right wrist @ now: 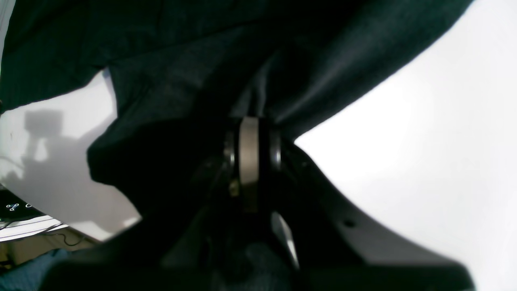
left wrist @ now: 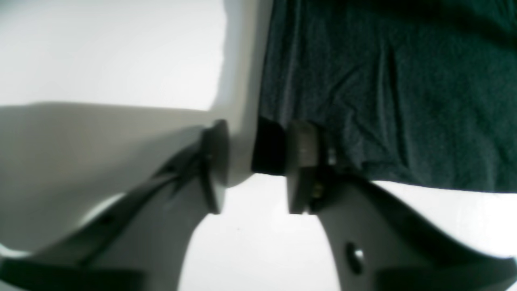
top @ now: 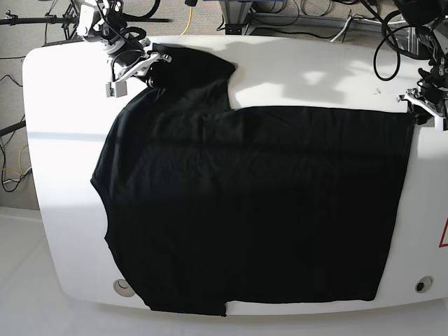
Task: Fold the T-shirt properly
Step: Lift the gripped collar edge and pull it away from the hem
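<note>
Base view, from the near edge outward: the white table (top: 63,231) carries the T-shirt (top: 252,210), a plain black one spread flat over most of the top, its lower edge lying close to the table's near rim. The cloth reaches from the left part of the table almost to the right rim. At the far left a lobe of fabric runs up toward the back edge, and there the right claw (top: 148,68) sits on it. At the far right corner of the shirt the left claw (top: 420,106) rests at the cloth's edge, close to the table's rim. Cables and stands lie on the floor beyond the table.

In the left wrist view the left claw (left wrist: 254,165) stands part-way apart, a bright gap between its two pads. A small dark fold of the shirt's corner lies against the inner face of the right-hand pad; the other pad is clear of it, so the cloth is not pinched. The rest of the shirt (left wrist: 383,93) spreads behind, lightly creased.

In the right wrist view the right claw (right wrist: 250,153) is closed tight on a bunch of black fabric (right wrist: 194,68), which fans upward and away from the pads in folds, with bare table to the right.
</note>
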You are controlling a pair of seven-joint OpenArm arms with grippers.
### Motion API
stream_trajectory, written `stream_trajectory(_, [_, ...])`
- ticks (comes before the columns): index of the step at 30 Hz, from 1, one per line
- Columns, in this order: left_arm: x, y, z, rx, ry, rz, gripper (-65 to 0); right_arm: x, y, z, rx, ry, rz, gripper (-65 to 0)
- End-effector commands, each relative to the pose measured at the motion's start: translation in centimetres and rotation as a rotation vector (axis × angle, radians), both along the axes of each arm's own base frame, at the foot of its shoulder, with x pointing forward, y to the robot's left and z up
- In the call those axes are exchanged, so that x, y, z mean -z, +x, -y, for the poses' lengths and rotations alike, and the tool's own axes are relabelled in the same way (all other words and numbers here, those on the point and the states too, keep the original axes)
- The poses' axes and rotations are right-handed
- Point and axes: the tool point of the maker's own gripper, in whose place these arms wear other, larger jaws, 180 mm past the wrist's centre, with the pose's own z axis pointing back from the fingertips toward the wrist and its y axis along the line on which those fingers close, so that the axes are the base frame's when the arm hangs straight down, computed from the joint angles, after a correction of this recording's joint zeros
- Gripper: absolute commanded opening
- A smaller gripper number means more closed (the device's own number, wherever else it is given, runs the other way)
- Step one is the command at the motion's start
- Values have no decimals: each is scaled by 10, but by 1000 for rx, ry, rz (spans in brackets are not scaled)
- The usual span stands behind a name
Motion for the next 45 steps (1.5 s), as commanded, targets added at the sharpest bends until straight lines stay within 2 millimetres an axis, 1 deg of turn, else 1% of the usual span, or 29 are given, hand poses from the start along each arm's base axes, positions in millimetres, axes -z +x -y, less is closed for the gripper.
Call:
stream_trajectory(1, [4,-5,0,24,16,-50,-562,-1,0,2,-12,-19,0,-645])
stream_trajectory(2, [4,-5,1,27,16,-53,-581,-2,0,2,-13,-18,1,-645])
stream_trajectory(4, [4,-5,2,33,18,-54,-596,-1,0,2,-12,-18,1,-645])
stream_trajectory(6, [6,-4,8,57,17,-70,-605,-2,1,2,-8,-17,7,-645])
stream_trajectory(8, [7,-4,11,71,21,-84,-567,-3,2,2,-7,-17,11,-645])
stream_trajectory(10, [7,-4,14,83,25,-91,-542,-3,2,2,-7,-16,12,-645])
stream_trajectory(12, [6,-3,16,92,28,-95,-528,-3,2,3,-5,-16,13,-645])
stream_trajectory(14, [6,-3,18,97,27,-93,-530,-4,2,4,-3,-18,14,-645])
stream_trajectory(16, [0,-1,14,83,31,-60,-563,-4,2,5,-2,-21,9,-644])
stream_trajectory(19, [-2,0,13,77,27,-40,-647,-5,3,7,3,-21,14,-646])
stream_trajectory(24, [-1,-1,12,69,21,-34,-650,-6,2,9,10,-20,15,-647])
stream_trajectory(26, [-7,3,10,72,33,-15,-650,-6,4,5,0,-19,18,-645])
stream_trajectory(32, [-10,5,9,73,40,-9,-650,-8,4,3,-6,-17,22,-645])
stream_trajectory(36, [-17,8,6,76,56,5,-650,-10,5,3,-3,-15,27,-644])
stream_trajectory(42, [-31,11,8,96,86,27,-650,-14,5,4,-1,-20,37,-647])
stream_trajectory(45, [-33,13,11,106,90,29,-650,-12,4,3,-3,-15,31,-647])
